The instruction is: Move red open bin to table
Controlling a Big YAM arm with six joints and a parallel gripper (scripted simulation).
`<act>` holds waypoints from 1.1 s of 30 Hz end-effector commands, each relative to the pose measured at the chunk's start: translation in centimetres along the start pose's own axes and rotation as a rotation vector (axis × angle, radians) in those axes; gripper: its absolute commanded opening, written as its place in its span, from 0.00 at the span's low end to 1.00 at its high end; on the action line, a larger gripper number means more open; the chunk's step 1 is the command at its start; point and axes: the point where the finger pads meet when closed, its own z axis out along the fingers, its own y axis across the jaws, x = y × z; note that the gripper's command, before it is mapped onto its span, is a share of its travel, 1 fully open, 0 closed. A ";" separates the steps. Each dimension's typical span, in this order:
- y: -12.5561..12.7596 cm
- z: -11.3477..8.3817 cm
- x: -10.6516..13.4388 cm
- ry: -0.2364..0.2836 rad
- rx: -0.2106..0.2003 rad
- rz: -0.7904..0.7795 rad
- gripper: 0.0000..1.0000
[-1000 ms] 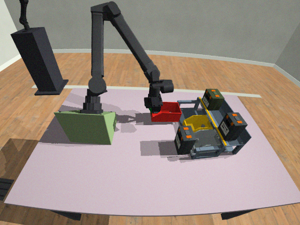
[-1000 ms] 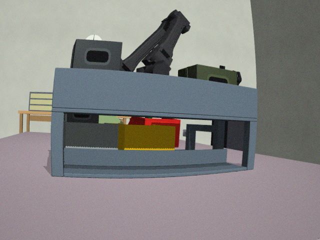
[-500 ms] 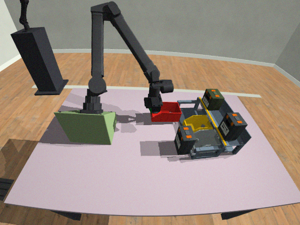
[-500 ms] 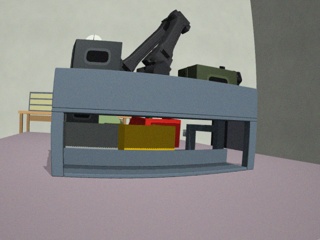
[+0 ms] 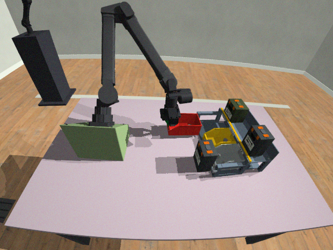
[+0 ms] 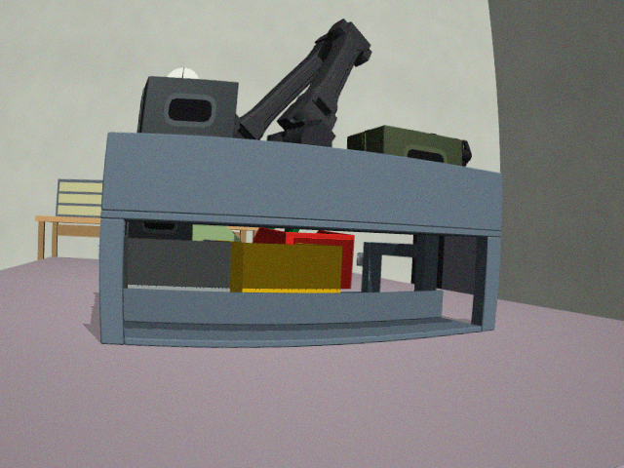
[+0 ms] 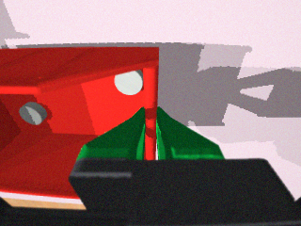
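Observation:
The red open bin (image 5: 188,125) (image 6: 328,242) (image 7: 71,122) is upright, just left of the shelf (image 5: 233,161) and off it, at or just above the table (image 5: 134,194). My gripper (image 5: 171,122) (image 7: 150,112) has green fingers shut on the bin's left side wall, one finger on each side of it. In the wrist view two round grey parts (image 7: 128,82) (image 7: 33,113) show inside the bin. In the exterior view the bin is partly hidden behind the yellow bin (image 6: 285,266).
The blue-grey shelf (image 6: 302,175) holds a yellow open bin (image 5: 219,135), and dark and olive lidded boxes (image 5: 258,139) (image 5: 236,109) (image 5: 205,154). A green block (image 5: 97,141) carries the arm's base at the left. A dark pillar (image 5: 40,64) stands beyond the table.

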 end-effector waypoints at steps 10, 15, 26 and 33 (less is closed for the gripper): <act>0.2 0.7 -0.2 -0.004 -0.004 0.012 0.00; -0.1 1.1 0.0 -0.003 0.003 0.006 0.00; 0.2 1.4 -0.2 -0.004 -0.006 0.013 0.00; 0.1 1.7 -0.2 -0.004 -0.002 0.011 0.00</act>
